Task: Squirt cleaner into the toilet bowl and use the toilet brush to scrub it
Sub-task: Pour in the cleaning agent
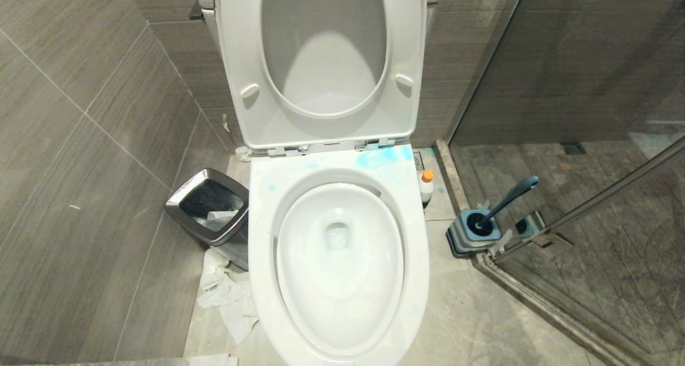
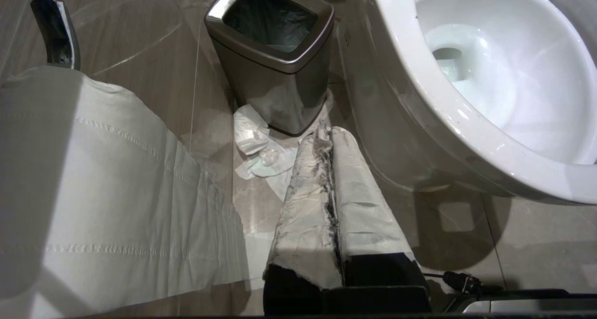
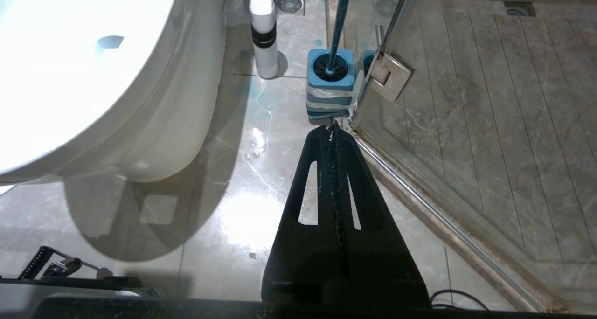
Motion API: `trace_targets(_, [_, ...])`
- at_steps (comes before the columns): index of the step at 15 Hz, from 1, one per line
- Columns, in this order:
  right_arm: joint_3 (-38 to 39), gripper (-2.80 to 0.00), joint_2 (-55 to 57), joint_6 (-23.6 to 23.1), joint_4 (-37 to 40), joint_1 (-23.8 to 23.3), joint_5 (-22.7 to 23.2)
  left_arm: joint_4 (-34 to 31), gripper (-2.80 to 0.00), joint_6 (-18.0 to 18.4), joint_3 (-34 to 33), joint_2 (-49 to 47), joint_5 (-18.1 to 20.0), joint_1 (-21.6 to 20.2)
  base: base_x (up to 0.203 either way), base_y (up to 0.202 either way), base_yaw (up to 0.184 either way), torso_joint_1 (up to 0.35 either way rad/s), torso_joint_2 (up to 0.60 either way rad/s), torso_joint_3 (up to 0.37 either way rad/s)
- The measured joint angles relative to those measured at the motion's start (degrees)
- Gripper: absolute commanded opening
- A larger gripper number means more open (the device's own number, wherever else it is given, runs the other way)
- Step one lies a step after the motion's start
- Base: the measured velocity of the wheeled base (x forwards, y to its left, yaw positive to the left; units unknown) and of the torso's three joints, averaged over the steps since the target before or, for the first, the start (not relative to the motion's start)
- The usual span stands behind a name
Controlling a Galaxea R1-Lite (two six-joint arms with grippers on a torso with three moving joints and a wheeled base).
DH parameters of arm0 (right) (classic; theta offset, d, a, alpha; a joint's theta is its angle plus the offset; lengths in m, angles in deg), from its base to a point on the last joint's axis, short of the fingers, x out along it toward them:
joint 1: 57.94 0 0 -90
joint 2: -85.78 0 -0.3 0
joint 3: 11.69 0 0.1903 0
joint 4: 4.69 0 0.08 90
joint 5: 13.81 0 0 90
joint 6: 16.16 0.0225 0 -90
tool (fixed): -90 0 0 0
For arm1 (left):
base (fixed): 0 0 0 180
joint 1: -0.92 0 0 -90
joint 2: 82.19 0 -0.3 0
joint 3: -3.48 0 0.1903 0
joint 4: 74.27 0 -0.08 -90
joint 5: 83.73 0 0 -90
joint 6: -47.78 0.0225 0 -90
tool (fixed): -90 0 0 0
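Note:
The white toilet bowl [image 1: 342, 302] stands open, seat and lid raised, with blue smears on the rim at the back. A white cleaner bottle [image 1: 426, 187] with an orange cap stands on the floor to the bowl's right [image 3: 264, 34]. The toilet brush [image 1: 508, 197] with a dark blue handle sits in its blue holder [image 1: 473, 232] by the glass door [image 3: 330, 79]. Neither arm shows in the head view. My left gripper [image 2: 326, 135], fingers wrapped in white tape, is shut and empty, low beside the bowl [image 2: 471, 104]. My right gripper [image 3: 332, 130] is shut and empty, pointing at the brush holder.
A steel waste bin [image 1: 211, 211] stands left of the toilet, with crumpled tissue [image 1: 227, 296] on the floor in front of it. A strip of toilet paper [image 2: 116, 193] hangs close to the left wrist. A glass shower door [image 1: 588, 211] with a metal hinge [image 3: 389, 74] borders the right.

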State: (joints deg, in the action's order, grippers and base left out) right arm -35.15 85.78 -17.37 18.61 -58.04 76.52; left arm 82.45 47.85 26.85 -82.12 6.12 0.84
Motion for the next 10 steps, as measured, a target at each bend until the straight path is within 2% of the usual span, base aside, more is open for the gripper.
trace_targets(10, [0.0, -2.8, 0.0, 0.45, 0.02, 0.0, -0.15, -0.02, -2.8, 0.04, 0.0, 0.0, 0.02, 0.0, 0.0, 0.0, 0.0, 0.0, 0.0, 0.0])
